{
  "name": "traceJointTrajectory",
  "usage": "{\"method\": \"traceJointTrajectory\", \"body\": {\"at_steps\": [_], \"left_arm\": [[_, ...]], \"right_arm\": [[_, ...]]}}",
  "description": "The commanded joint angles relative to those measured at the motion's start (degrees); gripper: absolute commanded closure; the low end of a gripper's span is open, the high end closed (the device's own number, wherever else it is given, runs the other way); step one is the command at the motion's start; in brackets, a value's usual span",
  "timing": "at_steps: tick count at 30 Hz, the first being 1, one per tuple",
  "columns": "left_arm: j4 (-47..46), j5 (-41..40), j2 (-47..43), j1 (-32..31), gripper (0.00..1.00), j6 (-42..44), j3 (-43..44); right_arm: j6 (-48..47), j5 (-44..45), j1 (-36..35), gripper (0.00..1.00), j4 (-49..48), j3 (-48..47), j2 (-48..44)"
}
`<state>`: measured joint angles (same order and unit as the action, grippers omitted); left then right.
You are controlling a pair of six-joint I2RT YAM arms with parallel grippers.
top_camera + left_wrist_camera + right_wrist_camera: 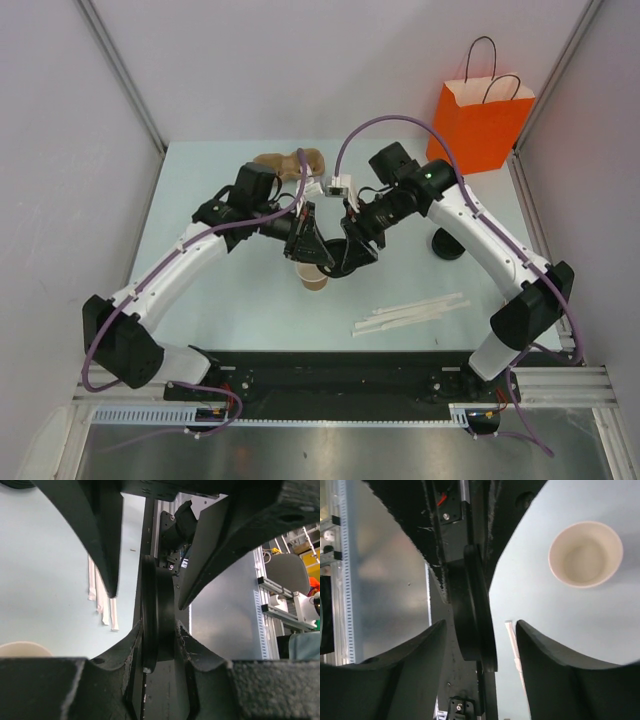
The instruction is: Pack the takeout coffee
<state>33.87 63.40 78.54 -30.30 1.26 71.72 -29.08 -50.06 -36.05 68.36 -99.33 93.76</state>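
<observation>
A tan paper cup (pixel 313 278) stands open and lidless at mid-table; it also shows in the right wrist view (pixel 585 554) and at the left wrist view's lower left (pixel 22 649). No cup with a lid on it shows in any view. My left gripper (pixel 316 246) (pixel 159 627) is shut on a round black lid (pixel 152 600), held edge-on just above and right of the cup. My right gripper (pixel 342 254) (pixel 481 625) faces it, open, its fingers either side of the same lid (pixel 475 595) with gaps. The orange bag (pixel 480 125) stands at the back right.
A second black lid (pixel 447 243) lies on the table under the right arm. Paper-wrapped stirrers (pixel 410 314) lie in front of the cup. A brown cup carrier lies at the back centre. White walls close both sides.
</observation>
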Motion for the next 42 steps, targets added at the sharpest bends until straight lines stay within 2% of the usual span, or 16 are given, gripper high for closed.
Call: {"method": "traceJointTrajectory", "body": {"at_steps": [1, 6, 9, 12, 15, 19, 20, 21, 22, 23, 24, 25, 26, 28, 34, 42], "left_arm": [[3.75, 1.73, 1.26, -0.37, 0.77, 5.24, 3.16], [3.75, 1.29, 1.17, -0.28, 0.75, 5.16, 3.25], [1.66, 0.5, 0.65, 0.42, 0.71, 2.89, 3.86], [-3.27, -0.99, -0.67, 2.09, 0.59, -0.8, 3.34], [-11.08, -3.89, -3.74, 4.46, 0.38, -7.64, 1.85], [-20.75, -8.98, -8.48, 9.9, 0.3, -15.04, 0.09], [-24.34, -12.56, -9.36, 10.7, 0.3, -17.49, -0.96], [-25.77, -14.51, -10.24, 11.31, 0.3, -18.47, -1.58], [-27.78, -17.4, -12.17, 11.76, 0.3, -19.09, -2.2], [-28.32, -22.91, -12.97, 11.76, 0.3, -19.19, -2.9], [-28.94, -26.01, -13.59, 11.76, 0.31, -19.1, -3.17], [-29.12, -28.48, -14.03, 11.67, 0.32, -19.27, -3.26], [-28.95, -32.42, -14.03, 11.58, 0.32, -19.62, -2.82], [-27.9, -34.73, -13.51, 11.32, 0.34, -19.89, -2.03], [-28.32, -36.15, -10.34, 9.48, 0.37, -22.87, -3.68], [-30.26, -37.73, -9.81, 3.77, 0.38, -21.21, -6.68]], "right_arm": [[0.34, -5.48, -0.69, 0.49, 0.02, -0.16, 0.9], [1.22, -7.59, -0.77, 0.69, -1.03, 0.36, 0.9], [2.53, -8.99, -0.34, 0.73, -1.91, 0.54, 0.9], [4.64, -11.63, 1.94, 0.76, -3.84, 0.98, 0.81], [7.98, -15.76, 6.06, 0.8, -6.48, 0.81, 0.9], [15.79, -22.87, 11.87, 0.82, -15.05, 1.5, 0.82], [18.16, -23.41, 12.84, 0.82, -17.71, 2.12, 0.55], [24.97, -23.76, 13.81, 0.82, -21.13, 2.99, -0.58], [28.69, -23.59, 15.21, 0.82, -30.56, 6.22, -1.37], [34.38, -22.81, 15.83, 0.82, -36.39, 8.34, -2.17], [42.62, -21.49, 16.27, 0.82, -41.93, 10.36, -3.39], [46.53, -18.96, 17.15, 0.82, -50.87, 13.95, -4.62], [49.09, -17.36, 17.24, 0.82, -53.74, 14.86, -5.16], [53.4, -13.24, 17.07, 0.85, -57.87, 16.0, -5.69], [59.92, -6.1, 15.49, 0.85, -62.91, 17.5, -5.78], [56.86, -3.2, 12.06, 0.84, -59.31, 17.77, -5.43]]}}
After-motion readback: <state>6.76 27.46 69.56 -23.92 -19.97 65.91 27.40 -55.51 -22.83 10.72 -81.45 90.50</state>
